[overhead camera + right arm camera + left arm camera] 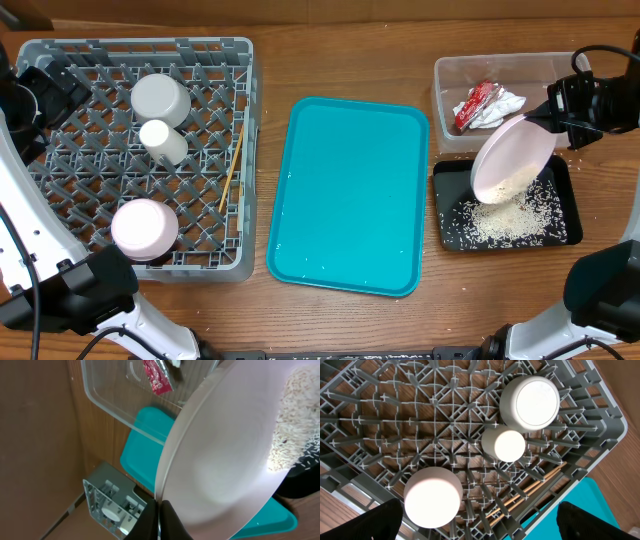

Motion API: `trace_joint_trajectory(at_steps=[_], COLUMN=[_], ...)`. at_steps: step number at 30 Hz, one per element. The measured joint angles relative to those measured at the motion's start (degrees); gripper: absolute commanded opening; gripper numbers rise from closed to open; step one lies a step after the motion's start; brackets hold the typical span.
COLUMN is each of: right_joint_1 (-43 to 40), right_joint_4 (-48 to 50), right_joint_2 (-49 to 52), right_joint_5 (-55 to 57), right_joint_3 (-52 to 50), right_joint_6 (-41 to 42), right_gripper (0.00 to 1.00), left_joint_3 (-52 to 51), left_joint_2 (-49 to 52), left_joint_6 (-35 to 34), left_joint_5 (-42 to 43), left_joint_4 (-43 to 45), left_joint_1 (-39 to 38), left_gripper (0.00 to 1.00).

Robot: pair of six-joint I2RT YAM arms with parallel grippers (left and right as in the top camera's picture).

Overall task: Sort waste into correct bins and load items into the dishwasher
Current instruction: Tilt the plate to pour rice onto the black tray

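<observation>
Your right gripper [553, 117] is clamped on the rim of a pale pink plate [512, 158] and holds it steeply tilted, with its lower edge above the glossy black tray [572, 200] at the right side of the wooden table [270, 60]. White rice scraps [510, 222] cling to the low part of the plate and lie scattered across the floor of the black tray beneath it. Just behind the tray is the clear plastic tub [445, 75]; inside it are the crumpled white napkin [503, 104] and the red-and-white sauce packet [474, 106], touching each other. A teal serving tray [345, 195] lies in the middle of the table, between the bins and the grey dish rack [135, 45] on the left. In the rack are three white round vessels: a wide one [160, 98] near the far wall, a small cup [162, 140] just beside it, and a third [145, 228] at the near corner. The wooden chopsticks [232, 165] lie along the rack's right side. Your left gripper [477, 512] hangs above the rack with its fingers spread wide, grasping nothing.
</observation>
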Motion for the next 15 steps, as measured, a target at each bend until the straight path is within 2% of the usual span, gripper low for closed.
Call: trace_joint_trajectory(at_steps=[15], right_joint_1=[-0.2], right_joint_4=[2.01], right_joint_2=[0.0], right_joint_5=[-1.46], right_joint_3=[0.0], right_joint_6=[-2.54], right_gripper=[0.04], left_joint_3=[0.0], left_joint_2=[0.0], left_joint_6=[0.0], left_joint_5=[0.0], left_joint_4=[0.0], left_joint_1=[0.0], left_gripper=[1.0])
